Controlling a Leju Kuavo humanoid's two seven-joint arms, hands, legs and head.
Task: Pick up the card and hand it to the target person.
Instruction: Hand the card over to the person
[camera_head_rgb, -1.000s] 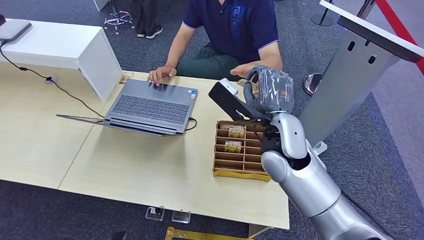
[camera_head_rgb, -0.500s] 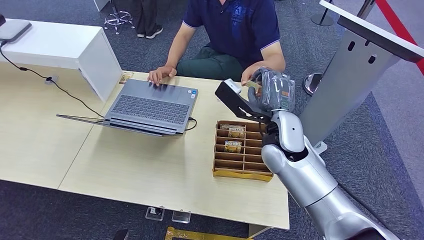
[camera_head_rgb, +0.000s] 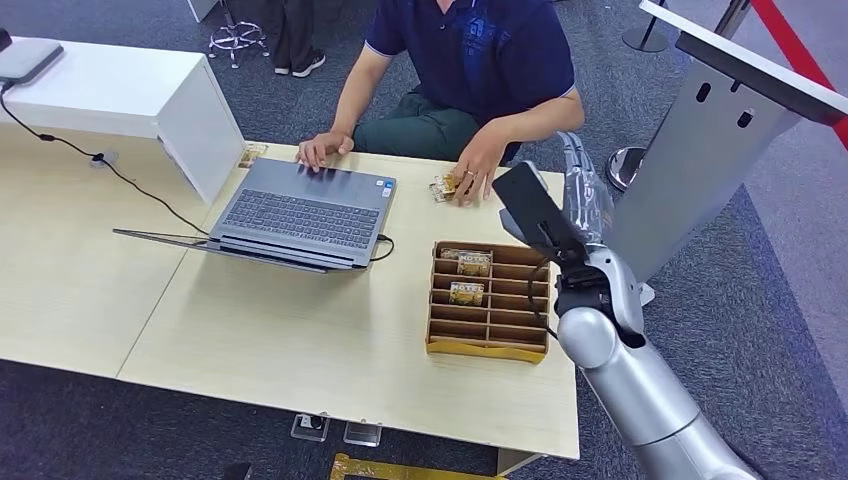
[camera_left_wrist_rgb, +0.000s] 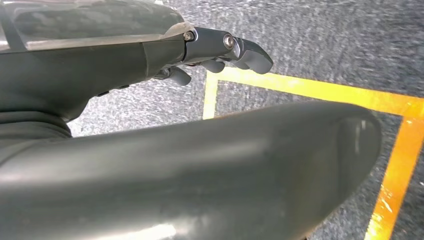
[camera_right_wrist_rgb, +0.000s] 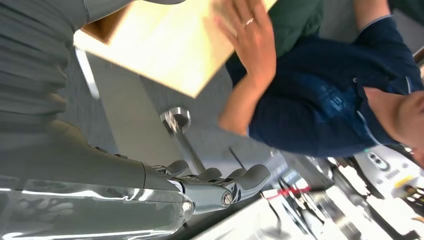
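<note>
Now the right hand (camera_head_rgb: 583, 190) stands raised beyond the table's (camera_head_rgb: 300, 340) far right corner, its fingers (camera_right_wrist_rgb: 240, 179) lying nearly straight and a little apart, holding nothing. On the far side of the table the person's hand (camera_head_rgb: 470, 178) rests on the card (camera_head_rgb: 443, 186), which lies flat on the tabletop just right of the open laptop (camera_head_rgb: 300, 215) and beyond the cardboard divider tray (camera_head_rgb: 487, 300). Two further cards stand in the tray's far compartments. The person's other hand sits at the laptop's far edge. Meanwhile the left hand (camera_left_wrist_rgb: 220, 50) hangs over grey carpet marked with yellow tape (camera_left_wrist_rgb: 310, 90), fingers loosely extended and empty.
</note>
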